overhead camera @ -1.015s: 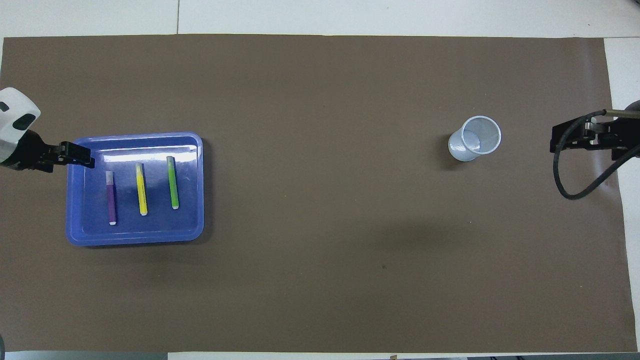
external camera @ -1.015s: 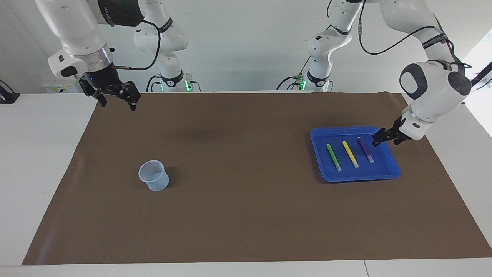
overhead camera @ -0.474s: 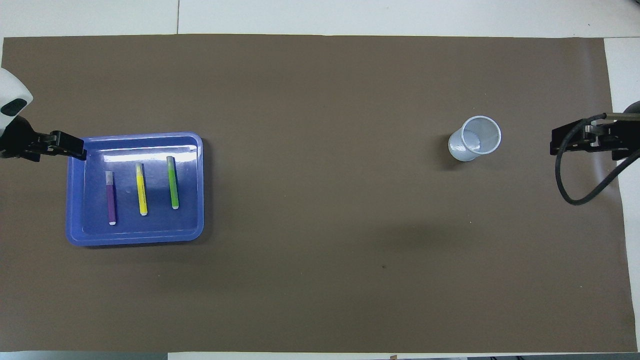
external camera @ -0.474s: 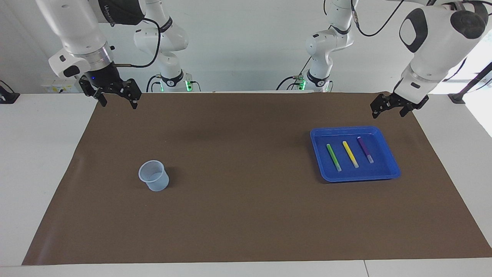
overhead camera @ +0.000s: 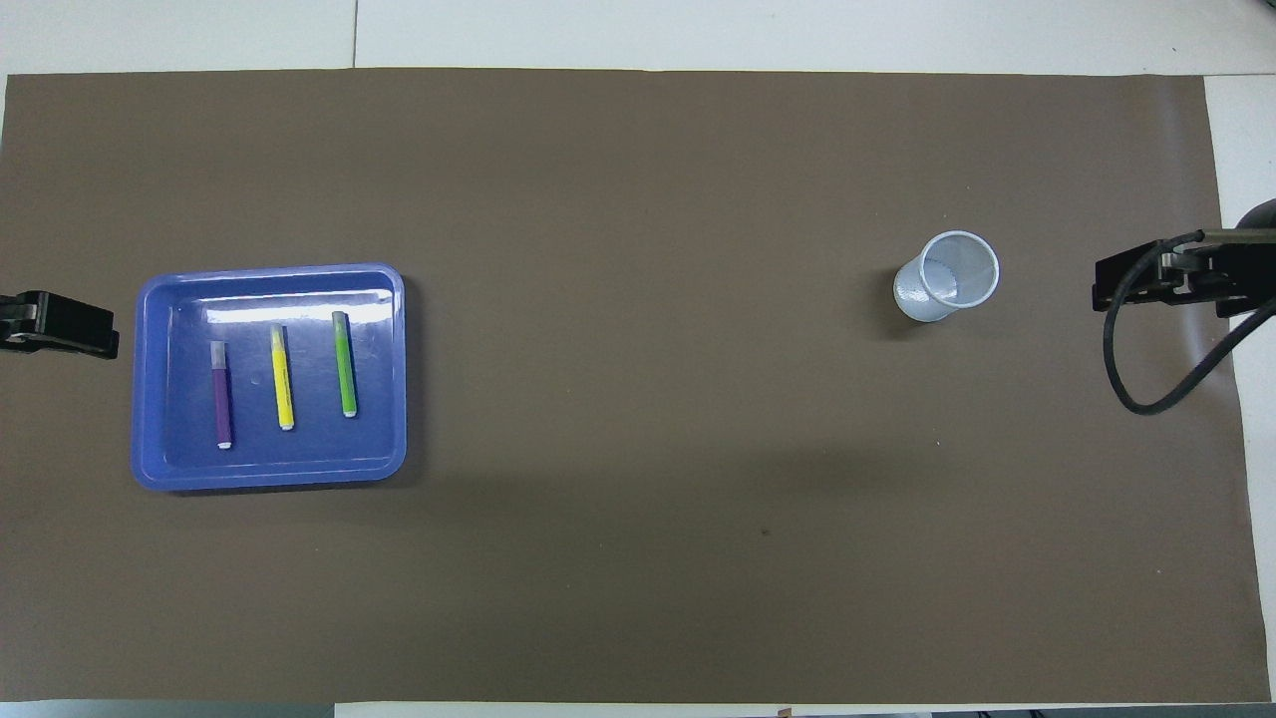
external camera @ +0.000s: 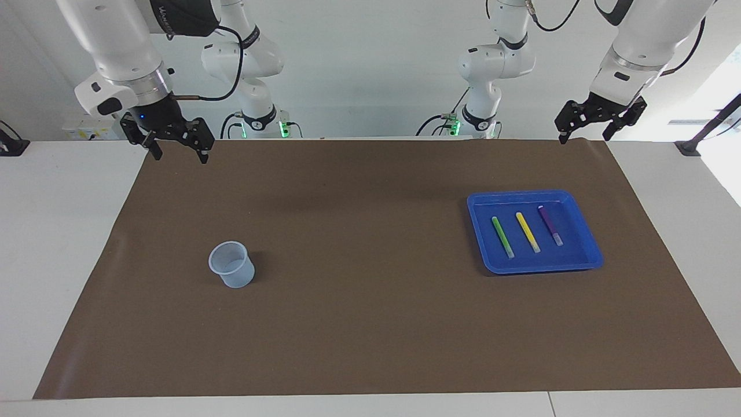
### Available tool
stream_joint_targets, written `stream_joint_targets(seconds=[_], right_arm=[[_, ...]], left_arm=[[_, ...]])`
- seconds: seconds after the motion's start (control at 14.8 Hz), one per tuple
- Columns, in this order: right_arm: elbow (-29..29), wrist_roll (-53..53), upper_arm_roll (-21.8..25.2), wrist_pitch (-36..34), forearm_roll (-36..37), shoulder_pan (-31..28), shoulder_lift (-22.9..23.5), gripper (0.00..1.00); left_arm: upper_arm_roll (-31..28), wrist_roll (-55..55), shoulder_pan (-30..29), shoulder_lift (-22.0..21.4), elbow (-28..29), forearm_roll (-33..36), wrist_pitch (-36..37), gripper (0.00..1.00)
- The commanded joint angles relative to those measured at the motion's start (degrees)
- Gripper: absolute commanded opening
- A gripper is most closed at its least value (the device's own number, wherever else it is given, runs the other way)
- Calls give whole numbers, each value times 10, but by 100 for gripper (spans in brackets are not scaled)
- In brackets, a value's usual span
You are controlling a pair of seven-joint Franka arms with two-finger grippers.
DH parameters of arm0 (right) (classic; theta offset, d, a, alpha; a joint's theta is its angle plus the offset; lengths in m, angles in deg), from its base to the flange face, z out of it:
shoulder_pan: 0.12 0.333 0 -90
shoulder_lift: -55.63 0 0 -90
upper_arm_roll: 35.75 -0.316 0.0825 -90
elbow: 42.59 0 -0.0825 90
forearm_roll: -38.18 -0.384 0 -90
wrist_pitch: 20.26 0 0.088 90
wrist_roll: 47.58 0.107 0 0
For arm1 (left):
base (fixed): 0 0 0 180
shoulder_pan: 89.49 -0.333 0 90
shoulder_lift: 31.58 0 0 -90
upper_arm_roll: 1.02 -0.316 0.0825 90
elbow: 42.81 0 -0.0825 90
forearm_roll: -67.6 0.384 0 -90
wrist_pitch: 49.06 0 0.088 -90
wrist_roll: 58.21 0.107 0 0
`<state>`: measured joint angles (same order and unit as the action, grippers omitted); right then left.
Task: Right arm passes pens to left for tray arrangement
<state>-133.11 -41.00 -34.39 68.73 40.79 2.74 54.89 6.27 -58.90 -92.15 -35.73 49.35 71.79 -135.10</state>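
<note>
The blue tray (external camera: 535,265) lies on the brown mat toward the left arm's end; it also shows in the overhead view (overhead camera: 269,475). In it lie side by side the green pen (external camera: 502,236), the yellow pen (external camera: 527,231) and the purple pen (external camera: 550,225); all three show from above: green (overhead camera: 345,364), yellow (overhead camera: 282,377), purple (overhead camera: 222,394). My left gripper (external camera: 583,138) (overhead camera: 60,327) is open and empty, raised high over the mat's end beside the tray. My right gripper (external camera: 179,155) is open and empty, raised over the mat's other end (overhead camera: 1146,283).
A small translucent bluish cup (external camera: 231,264) stands upright on the mat toward the right arm's end, also seen from above (overhead camera: 947,276). It holds no pens. The brown mat (external camera: 359,231) covers most of the white table.
My left gripper has risen from the tray's rim beside the purple pen and drawn back toward its base, empty. The pens have not moved. The right arm has barely moved.
</note>
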Motion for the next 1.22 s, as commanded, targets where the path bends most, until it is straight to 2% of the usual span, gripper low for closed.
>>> stream_joint_targets(seconds=[0.0,0.61,1.02,1.15], right_arm=[[11,-8,-1,-9,-13,-2,5,100],[1,-9,-1,-14,-23,-3,-5,100],[2,-10,0,-17,-30,-6,-5,100],[0,-10,0,-18,-30,-7,-5,100]], left_arm=[[-12,-10,13,5,10,9,-19,100],[-24,-6,14,9,9,7,-21,100],[-44,-8,31,19,2,-59,10,100],[-44,-8,30,14,2,-60,8,100]])
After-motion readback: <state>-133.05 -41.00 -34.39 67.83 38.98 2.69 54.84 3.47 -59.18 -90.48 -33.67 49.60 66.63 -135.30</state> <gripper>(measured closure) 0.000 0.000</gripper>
